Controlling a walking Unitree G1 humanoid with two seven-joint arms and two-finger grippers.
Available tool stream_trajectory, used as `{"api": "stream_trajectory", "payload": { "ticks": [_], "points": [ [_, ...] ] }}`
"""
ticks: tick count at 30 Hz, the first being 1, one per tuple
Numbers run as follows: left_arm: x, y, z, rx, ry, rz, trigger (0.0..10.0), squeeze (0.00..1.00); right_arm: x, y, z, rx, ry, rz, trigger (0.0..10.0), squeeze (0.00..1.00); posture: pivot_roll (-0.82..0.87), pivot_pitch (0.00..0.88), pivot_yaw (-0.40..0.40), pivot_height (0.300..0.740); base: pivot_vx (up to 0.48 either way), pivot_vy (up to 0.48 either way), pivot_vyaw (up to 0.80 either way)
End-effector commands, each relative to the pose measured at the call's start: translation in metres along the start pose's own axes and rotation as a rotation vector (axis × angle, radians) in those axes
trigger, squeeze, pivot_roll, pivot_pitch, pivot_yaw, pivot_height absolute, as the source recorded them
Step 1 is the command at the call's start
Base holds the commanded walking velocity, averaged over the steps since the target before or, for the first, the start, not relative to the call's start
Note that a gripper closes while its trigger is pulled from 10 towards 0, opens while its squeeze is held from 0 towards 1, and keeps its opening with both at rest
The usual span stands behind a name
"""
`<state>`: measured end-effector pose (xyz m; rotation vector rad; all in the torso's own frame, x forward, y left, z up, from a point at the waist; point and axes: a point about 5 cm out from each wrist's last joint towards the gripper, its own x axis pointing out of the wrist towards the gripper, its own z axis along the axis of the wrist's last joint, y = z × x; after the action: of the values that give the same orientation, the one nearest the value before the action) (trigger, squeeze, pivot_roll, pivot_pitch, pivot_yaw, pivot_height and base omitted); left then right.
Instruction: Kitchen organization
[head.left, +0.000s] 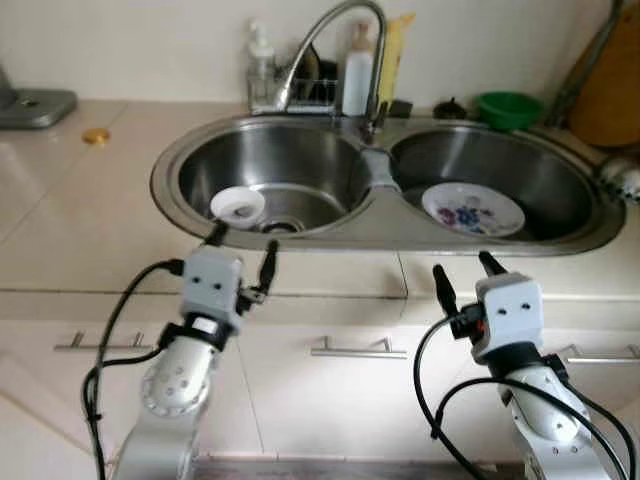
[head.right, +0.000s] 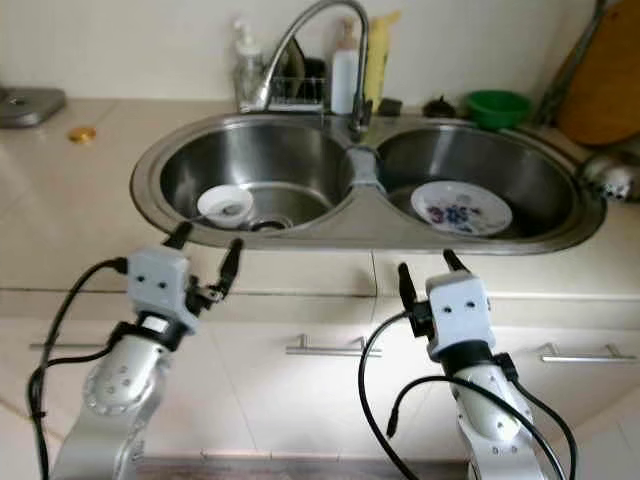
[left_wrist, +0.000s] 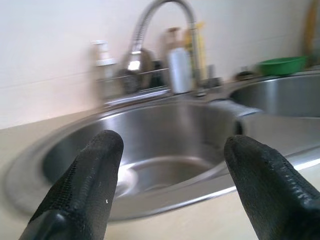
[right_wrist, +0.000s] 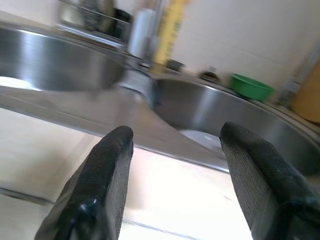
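A steel double sink (head.left: 370, 225) is set in the beige counter. A small white bowl (head.left: 238, 205) sits in the left basin near the drain. A white plate with a flower pattern (head.left: 473, 208) lies in the right basin. My left gripper (head.left: 243, 250) hovers open over the counter's front edge, just before the left basin and the bowl. My right gripper (head.left: 465, 268) is open too, in front of the right basin below the plate. Nothing is between either pair of fingers (left_wrist: 90, 185).
A curved tap (head.left: 335, 40) rises behind the sink with a soap pump (head.left: 260, 62), bottles and a wire rack. A green bowl (head.left: 508, 108) and a wooden board (head.left: 610, 90) stand at the back right. Drawer handles (head.left: 350, 350) run below the counter.
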<state>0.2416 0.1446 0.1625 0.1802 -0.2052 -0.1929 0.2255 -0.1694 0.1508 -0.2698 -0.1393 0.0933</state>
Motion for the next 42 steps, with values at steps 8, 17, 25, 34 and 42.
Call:
{"api": "stream_trajectory", "payload": {
  "ticks": [8, 17, 25, 34, 42],
  "points": [
    [0.0033, -0.0064, 0.0056, 0.016, -0.040, -0.022, 10.0, 0.00, 0.0014, -0.0076, 0.0027, 0.001, -0.002, -0.026, 10.0, 0.00, -0.01, 0.000, -0.029, 0.740, 0.000, 0.000, -0.80],
    [0.0034, -0.0025, 0.0108, 0.064, -0.083, 0.012, 10.0, 0.00, 0.0028, -0.0100, 0.0061, -0.007, -0.025, -0.041, 10.0, 0.00, -0.01, 0.000, -0.029, 0.740, 0.000, 0.000, -0.80],
    [0.0045, -0.0052, 0.0117, 0.074, -0.098, -0.006, 10.0, 0.00, 0.0044, -0.0113, 0.0080, -0.009, -0.036, -0.056, 10.0, 0.00, -0.01, 0.000, -0.023, 0.740, 0.000, 0.000, -0.80],
    [0.0064, -0.0066, 0.0123, 0.083, -0.107, -0.019, 10.0, 0.00, 0.0062, -0.0133, 0.0091, -0.010, -0.043, -0.075, 10.0, 0.00, -0.01, 0.000, -0.021, 0.740, 0.000, 0.000, -0.80],
    [0.0067, -0.0076, 0.0130, 0.084, -0.116, -0.031, 10.0, 0.00, 0.0076, -0.0154, 0.0105, -0.012, -0.050, -0.093, 10.0, 0.00, -0.01, 0.000, -0.017, 0.740, 0.000, 0.000, -0.80]
  ]
}}
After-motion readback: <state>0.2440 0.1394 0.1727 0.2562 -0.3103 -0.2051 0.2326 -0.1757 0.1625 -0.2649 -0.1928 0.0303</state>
